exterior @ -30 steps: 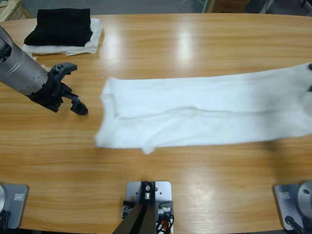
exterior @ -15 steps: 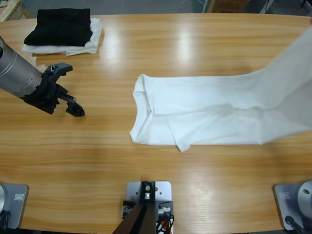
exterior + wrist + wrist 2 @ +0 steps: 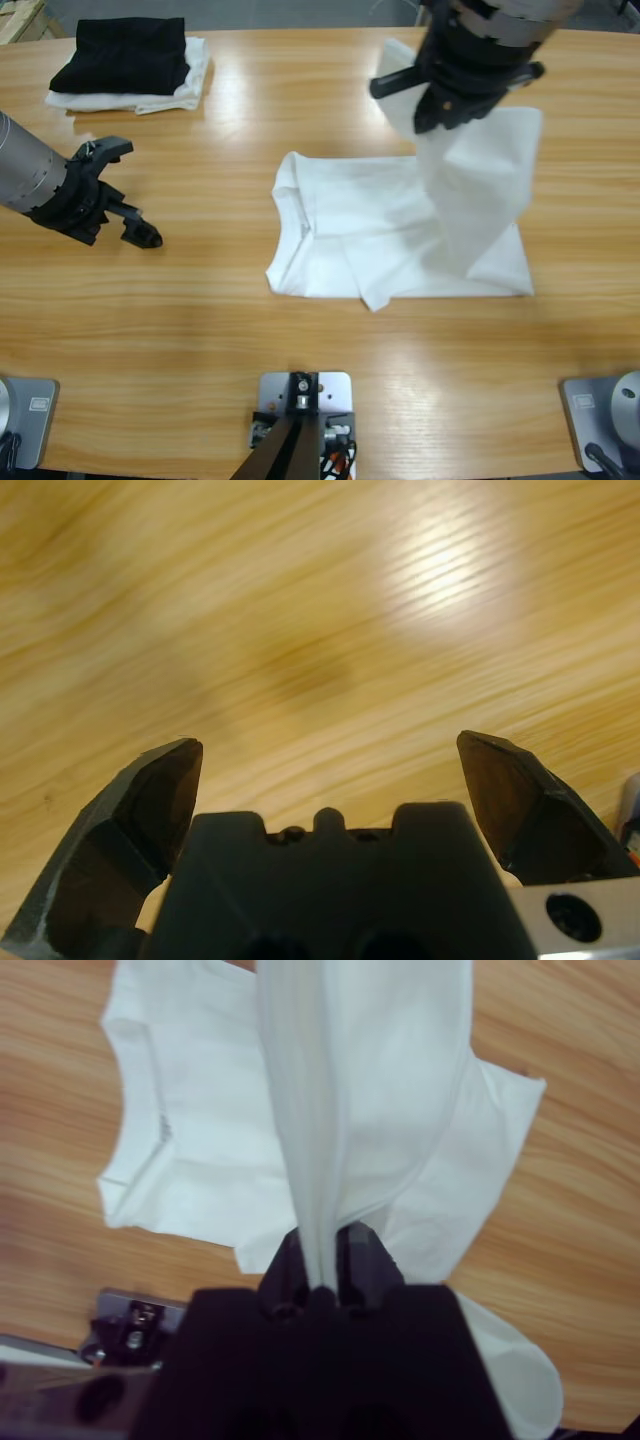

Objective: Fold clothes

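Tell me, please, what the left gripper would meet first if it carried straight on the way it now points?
Probably only the bare wooden table: the left gripper, jaws open and empty, looks down along the wood with nothing between. In the high view it sits apart from the white T-shirt, though its exact tilt is unclear.

My black right gripper (image 3: 322,1260) pinched the plain white T-shirt (image 3: 400,235); my black left gripper (image 3: 128,190) hung over the striped, honey-brown wooden table (image 3: 300,330). A black folded garment (image 3: 125,52) topped white cloth (image 3: 190,85).

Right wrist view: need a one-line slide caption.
Right gripper shut on the white T-shirt, lifting one end above the rest on the wooden table.
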